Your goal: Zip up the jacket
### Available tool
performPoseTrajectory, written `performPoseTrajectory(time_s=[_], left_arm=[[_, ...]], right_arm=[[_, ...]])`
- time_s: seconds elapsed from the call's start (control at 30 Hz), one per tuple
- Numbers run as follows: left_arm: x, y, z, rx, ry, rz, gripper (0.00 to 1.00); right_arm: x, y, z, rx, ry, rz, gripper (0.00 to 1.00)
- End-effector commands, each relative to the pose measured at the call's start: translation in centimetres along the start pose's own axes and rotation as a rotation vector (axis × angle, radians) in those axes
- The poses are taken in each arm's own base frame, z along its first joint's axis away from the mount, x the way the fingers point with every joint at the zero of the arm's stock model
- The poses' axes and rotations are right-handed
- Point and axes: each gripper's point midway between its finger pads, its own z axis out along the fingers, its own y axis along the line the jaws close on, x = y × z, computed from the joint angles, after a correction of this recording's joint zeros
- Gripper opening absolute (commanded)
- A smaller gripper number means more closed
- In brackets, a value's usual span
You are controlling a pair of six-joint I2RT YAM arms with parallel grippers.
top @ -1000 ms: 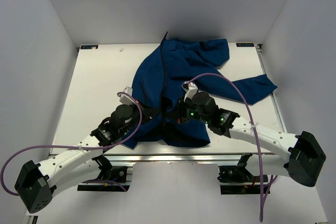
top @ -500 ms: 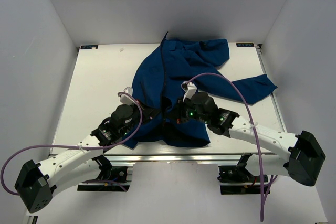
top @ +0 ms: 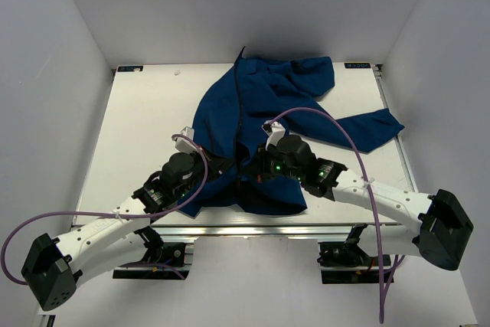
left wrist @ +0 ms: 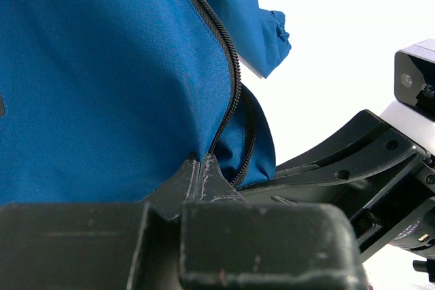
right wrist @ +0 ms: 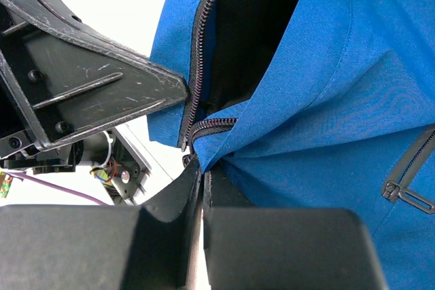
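The left gripper [left wrist: 202, 170] is pinched tight on the hem of the jacket [top: 260, 97], right beside the zipper [left wrist: 230, 66]; the right gripper [right wrist: 202, 178] is clamped on the opposite front edge, just beside the left one; the zipper's lower end gapes apart; the blue jacket sprawls from the near edge of the table [top: 145, 128] toward its far right corner.

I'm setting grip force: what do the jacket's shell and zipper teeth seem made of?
The jacket: thin blue woven fabric, matte, likely synthetic, judging by fine weave and soft folds. The zipper: black, fine-toothed, probably plastic coil; no metallic glint.
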Motion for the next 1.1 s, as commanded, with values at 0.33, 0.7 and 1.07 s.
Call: performPoseTrajectory(time_s=[0.33,0.7,1.07], left_arm=[[-0.1,-1.7,-0.1,0.059,0.013,0.011,0.00],[-0.2,-2.2,-0.5,0.074,0.001,0.040,0.00],[-0.4,-3.2,-0.7,0.082,-0.025,0.167,0.00]], right_arm=[[-3.1,2.9,0.1,-0.075,-0.075,-0.024,0.00],[-3.7,1.8,0.0,0.007,-0.101,0.040,0.00],[-3.0,1.6,0.1,0.058,-0.011,0.053,0.00]])
